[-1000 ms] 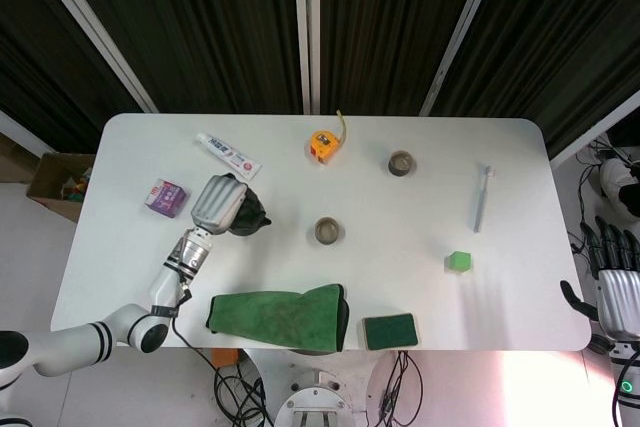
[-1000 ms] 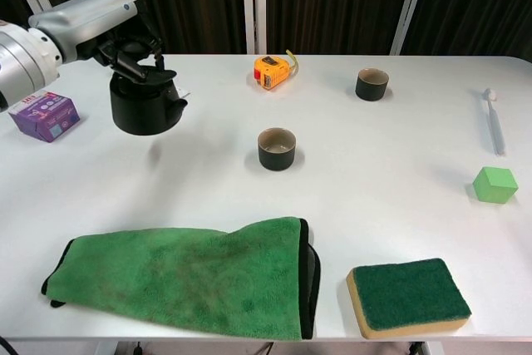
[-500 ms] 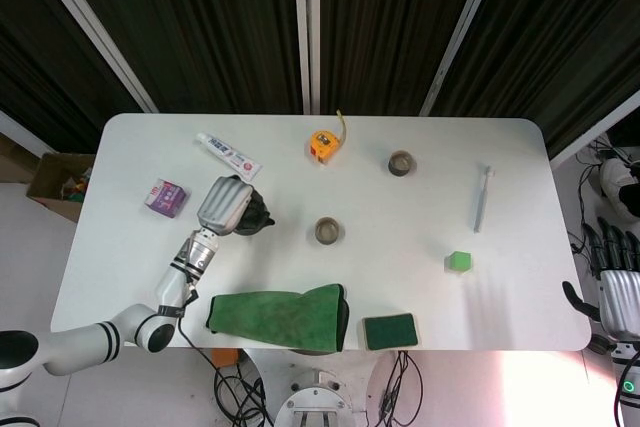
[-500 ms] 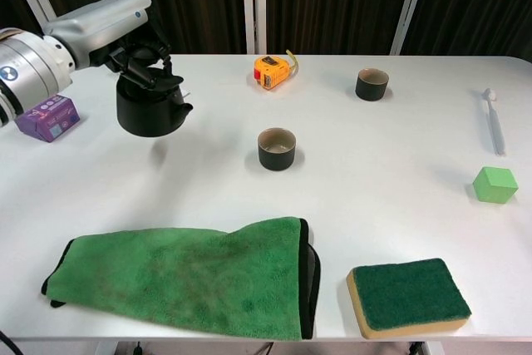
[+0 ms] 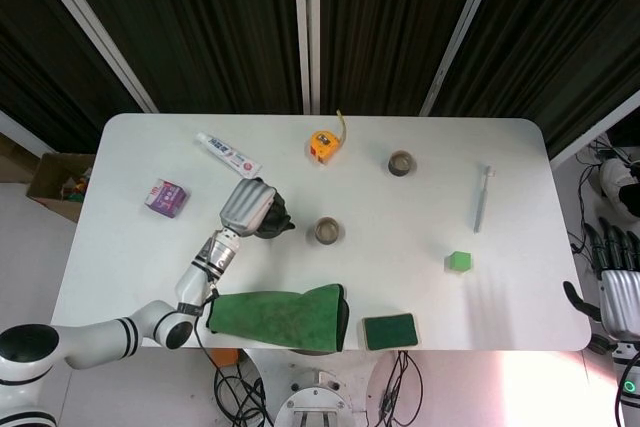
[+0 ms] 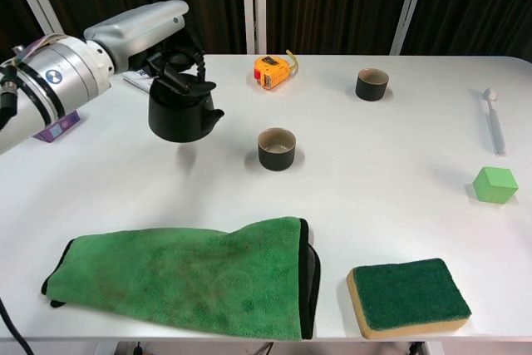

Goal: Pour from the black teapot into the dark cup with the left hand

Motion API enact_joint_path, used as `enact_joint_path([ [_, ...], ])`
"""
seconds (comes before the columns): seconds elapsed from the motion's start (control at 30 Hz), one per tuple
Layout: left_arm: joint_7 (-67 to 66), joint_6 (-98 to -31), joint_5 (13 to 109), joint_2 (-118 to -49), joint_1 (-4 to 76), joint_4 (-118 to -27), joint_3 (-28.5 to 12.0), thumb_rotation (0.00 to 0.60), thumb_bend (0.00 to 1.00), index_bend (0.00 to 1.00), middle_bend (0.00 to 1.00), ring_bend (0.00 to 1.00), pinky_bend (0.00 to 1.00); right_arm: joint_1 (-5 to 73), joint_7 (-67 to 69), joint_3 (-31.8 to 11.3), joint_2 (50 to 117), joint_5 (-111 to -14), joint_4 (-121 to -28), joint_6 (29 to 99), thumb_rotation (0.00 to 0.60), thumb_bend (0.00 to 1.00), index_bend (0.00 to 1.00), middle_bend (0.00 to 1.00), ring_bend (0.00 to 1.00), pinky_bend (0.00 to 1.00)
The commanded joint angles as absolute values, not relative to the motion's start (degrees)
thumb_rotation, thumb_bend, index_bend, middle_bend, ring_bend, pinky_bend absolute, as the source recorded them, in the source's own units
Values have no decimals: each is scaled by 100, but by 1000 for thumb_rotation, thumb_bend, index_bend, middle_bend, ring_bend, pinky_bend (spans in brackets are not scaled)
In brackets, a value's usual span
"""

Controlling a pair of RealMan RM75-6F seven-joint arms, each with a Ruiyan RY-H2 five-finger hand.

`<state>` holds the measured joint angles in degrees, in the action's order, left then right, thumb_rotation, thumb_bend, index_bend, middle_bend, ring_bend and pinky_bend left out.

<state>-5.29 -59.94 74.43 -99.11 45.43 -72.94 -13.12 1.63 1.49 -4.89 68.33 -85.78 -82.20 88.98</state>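
Under left hand [image 6: 141,31] fingers, black teapot [image 6: 181,111] gripped, lifted; carry step. Next: spout over dark cup [image 6: 277,148], tilt.

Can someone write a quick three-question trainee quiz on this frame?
1. True or false: the left hand holds the black teapot above the table.
2. Which lies nearest the teapot's spout? A) the cup at mid-table B) the far cup C) the green cube
3. What lies along the table's front edge beside the sponge?

Key:
1. True; a shadow shows beneath it.
2. A
3. The green cloth.
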Motion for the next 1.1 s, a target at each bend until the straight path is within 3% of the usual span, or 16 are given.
enact_joint_path([
  [0.03,-601,-5932,7392,-10021,4641,-7245,-1391,600,307,1000,1000,1000,534,160,157,-492,6823,-8570,-8220,8898,600,211,0,0,0,0],
  [0.6,-853,-5818,7257,-10756,5153,-6653,-1695,600,315,1000,1000,1000,534,157,252,-505,6790,-8522,-8175,8856,600,212,0,0,0,0],
  [1.1,-1184,-6150,7525,-11190,5305,-6079,-1586,600,328,1000,1000,1000,540,157,286,-518,6786,-8517,-8162,8867,600,212,0,0,0,0],
])
